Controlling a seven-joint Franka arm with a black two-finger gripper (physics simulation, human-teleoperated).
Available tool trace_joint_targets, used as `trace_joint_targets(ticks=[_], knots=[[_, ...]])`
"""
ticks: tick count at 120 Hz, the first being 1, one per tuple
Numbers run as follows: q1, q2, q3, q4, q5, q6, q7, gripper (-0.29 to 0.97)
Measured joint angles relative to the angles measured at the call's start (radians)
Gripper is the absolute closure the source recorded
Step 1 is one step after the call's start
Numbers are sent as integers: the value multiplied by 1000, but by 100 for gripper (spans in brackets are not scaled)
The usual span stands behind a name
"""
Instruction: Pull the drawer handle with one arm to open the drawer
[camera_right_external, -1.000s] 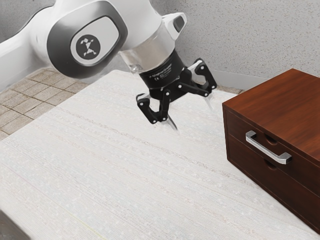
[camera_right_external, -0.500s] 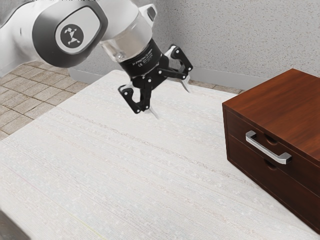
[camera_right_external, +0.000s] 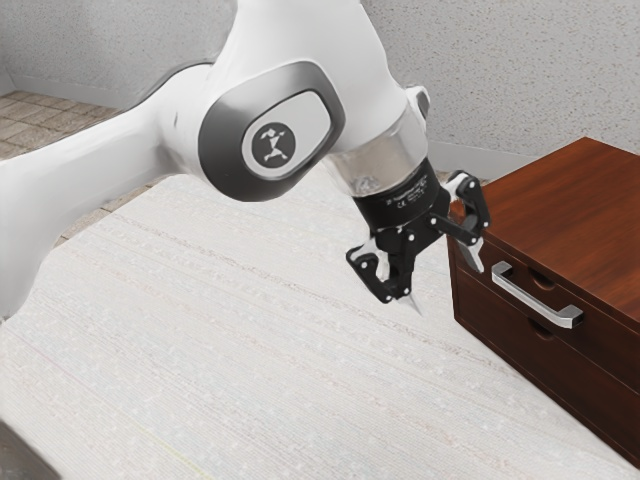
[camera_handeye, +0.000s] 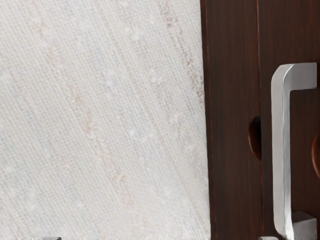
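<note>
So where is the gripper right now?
Exterior view, right of centre: the gripper hangs open over the table, just to the view's left of the drawer handle.

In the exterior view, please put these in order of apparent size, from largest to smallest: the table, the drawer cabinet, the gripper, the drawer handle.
1. table
2. drawer cabinet, partly cut off by the view's edge
3. gripper
4. drawer handle

Reaching in from the exterior view's left: white glossy arm (camera_right_external: 120, 190), grey oval joint cap (camera_right_external: 272, 145) at upper centre. Right of centre, black two-finger gripper (camera_right_external: 445, 285), angled downward, fingers (camera_right_external: 388, 285) spread wide apart.
</note>
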Motion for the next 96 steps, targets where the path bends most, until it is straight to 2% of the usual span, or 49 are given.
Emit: trace_joint_targets(ticks=[34, 96], knots=[[24, 53, 8, -2, 1, 106, -5, 30], [5, 140, 3, -2, -26, 258, 39, 39]])
